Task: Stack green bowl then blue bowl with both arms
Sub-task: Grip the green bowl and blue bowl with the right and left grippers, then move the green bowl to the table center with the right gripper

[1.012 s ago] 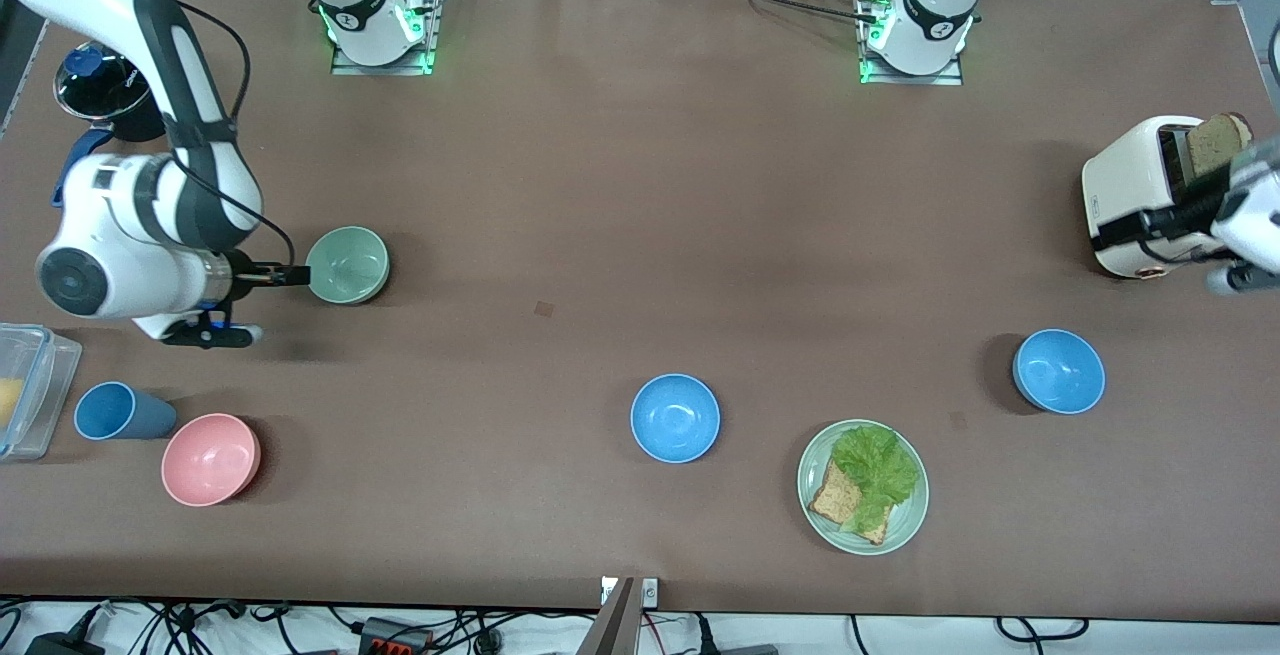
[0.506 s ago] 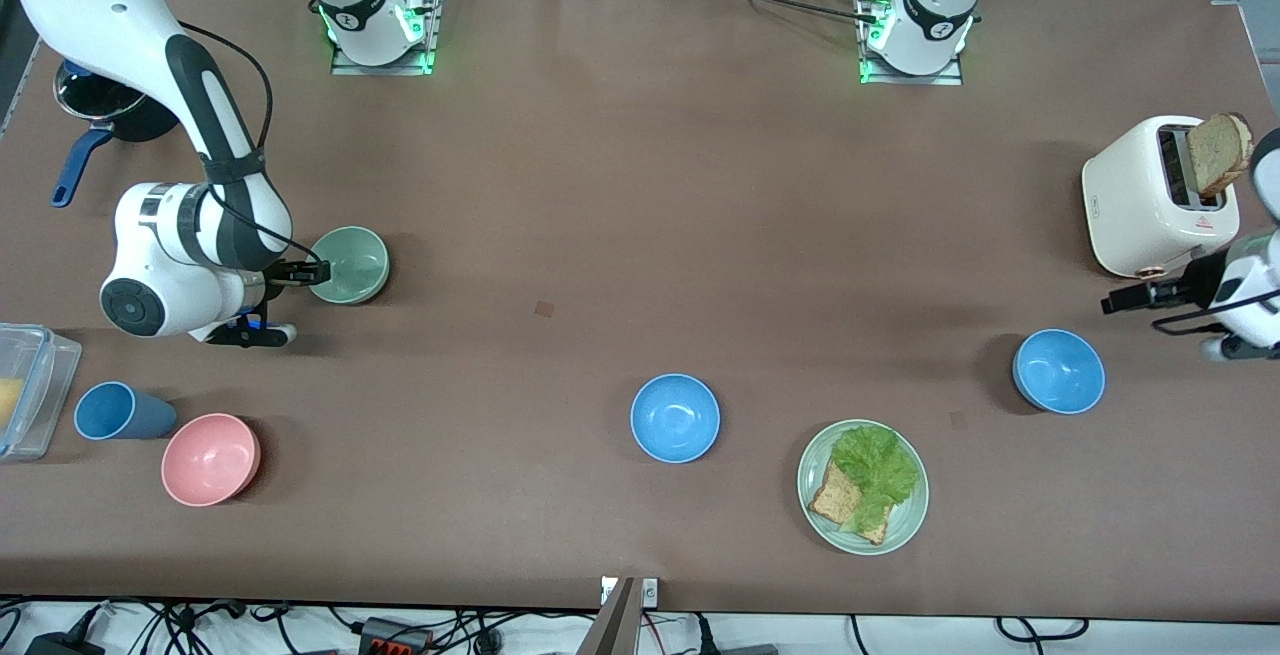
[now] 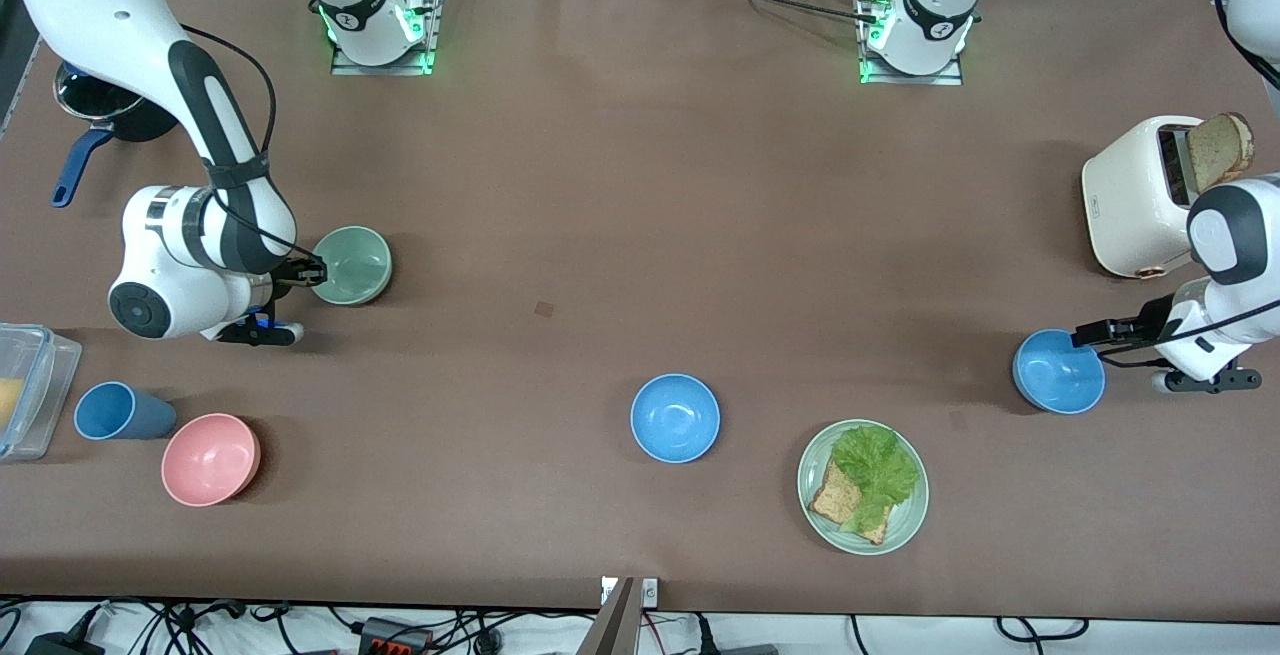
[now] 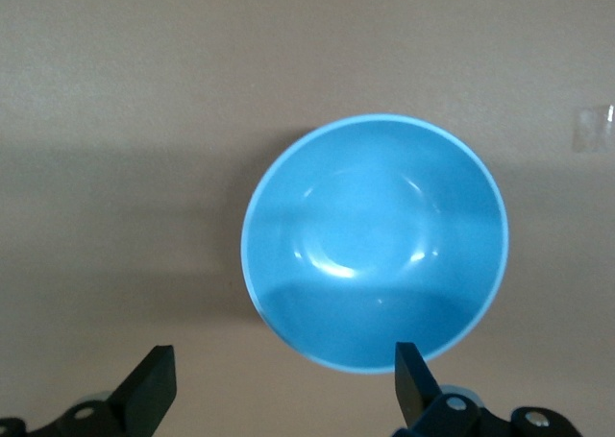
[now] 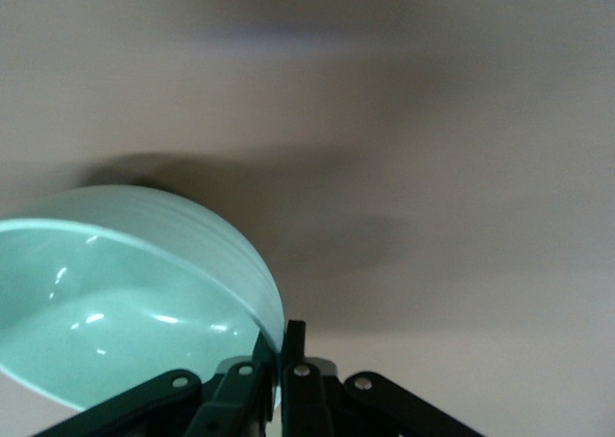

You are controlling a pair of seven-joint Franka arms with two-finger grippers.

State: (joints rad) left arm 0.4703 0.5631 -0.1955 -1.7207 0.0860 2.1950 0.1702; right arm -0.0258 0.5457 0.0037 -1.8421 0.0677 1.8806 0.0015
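Observation:
The green bowl sits toward the right arm's end of the table. My right gripper is shut on its rim; in the right wrist view the fingers pinch the wall of the green bowl. One blue bowl sits toward the left arm's end. My left gripper hangs open over its edge. In the left wrist view the gripper spans bare table beside the blue bowl, with one fingertip at the rim. A second blue bowl sits mid-table, nearer the camera.
A white toaster with bread stands just past the left arm. A green plate with lettuce and toast lies near the blue bowls. A pink bowl, a blue cup, a plastic container and a dark pot are at the right arm's end.
My left arm has swung from beside the toaster down to the blue bowl's edge. My right gripper has moved in onto the green bowl's rim, nudging the bowl slightly.

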